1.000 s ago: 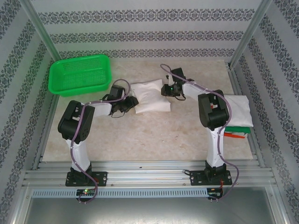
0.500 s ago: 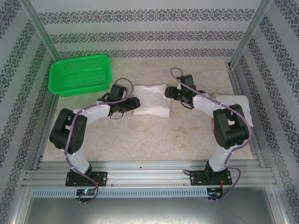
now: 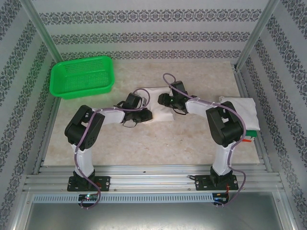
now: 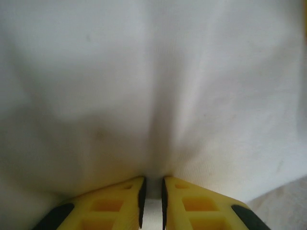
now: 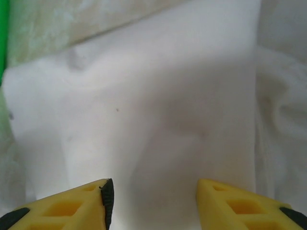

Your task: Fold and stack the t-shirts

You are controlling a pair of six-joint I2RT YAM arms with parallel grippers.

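No text, no labels (nothing legible)

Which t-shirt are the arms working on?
The lone white t-shirt mid-table: left fingers slightly open over its cloth, right fingers open over it. The folded stack at the right edge lies away from both.

The top view is bright and sharp, with soft light and faint shadows on the table (image 3: pixel 144 139). In both wrist views the white shirt (image 4: pixel 153 86) is blurry, with grey shadows.
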